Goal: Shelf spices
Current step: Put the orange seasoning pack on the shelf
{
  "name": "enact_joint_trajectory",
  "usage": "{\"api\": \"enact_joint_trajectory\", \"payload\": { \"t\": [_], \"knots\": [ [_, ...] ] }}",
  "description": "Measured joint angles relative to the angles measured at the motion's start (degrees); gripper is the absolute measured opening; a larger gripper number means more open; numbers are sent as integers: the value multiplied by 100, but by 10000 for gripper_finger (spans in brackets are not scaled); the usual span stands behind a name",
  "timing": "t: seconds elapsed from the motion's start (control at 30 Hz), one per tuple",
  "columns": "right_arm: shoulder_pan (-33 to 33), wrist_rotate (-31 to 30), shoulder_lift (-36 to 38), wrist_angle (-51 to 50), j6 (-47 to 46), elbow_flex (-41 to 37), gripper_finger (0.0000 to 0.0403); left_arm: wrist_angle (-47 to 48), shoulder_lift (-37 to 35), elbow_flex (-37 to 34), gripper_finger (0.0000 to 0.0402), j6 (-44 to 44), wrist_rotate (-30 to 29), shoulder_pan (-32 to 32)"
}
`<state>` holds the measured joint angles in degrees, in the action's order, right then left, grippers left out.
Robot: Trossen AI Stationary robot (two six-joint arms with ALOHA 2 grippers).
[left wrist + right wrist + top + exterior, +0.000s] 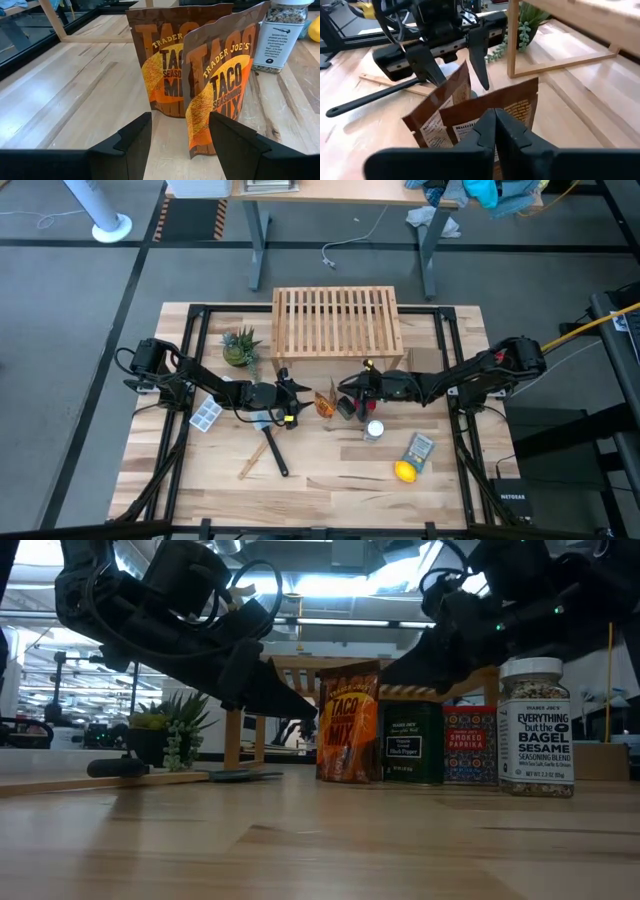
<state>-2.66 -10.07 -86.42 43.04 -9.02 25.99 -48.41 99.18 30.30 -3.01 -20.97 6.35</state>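
Right hand [495,131] clenched tight, just behind the rear taco packet [492,115]; left hand [180,145] released, just short of the front packet [220,80]. Packets upright on the surface [330,470] before the shelf [338,323]. Light, floppy, crinkly foil; best pinched at the stiff sealed top.

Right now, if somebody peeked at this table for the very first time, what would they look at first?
Probably the two orange taco packets standing in the middle of the table, with both dark arms reaching in at them. The left pincer is open right in front of them, and the right pincer is shut by the packets' top edges on the other side. Behind them stands the wooden shelf.
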Motion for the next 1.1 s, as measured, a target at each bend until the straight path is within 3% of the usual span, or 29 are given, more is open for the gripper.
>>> {"api": "enact_joint_trajectory", "payload": {
  "t": [0.4,1.1],
  "knots": [
    [2,89,-1217,132,188,732,8,38,0,2,190,2,0,45],
    [4,430,-1271,93,199,801,5,-63,-2,2,190,92,0,50]
  ]
}}
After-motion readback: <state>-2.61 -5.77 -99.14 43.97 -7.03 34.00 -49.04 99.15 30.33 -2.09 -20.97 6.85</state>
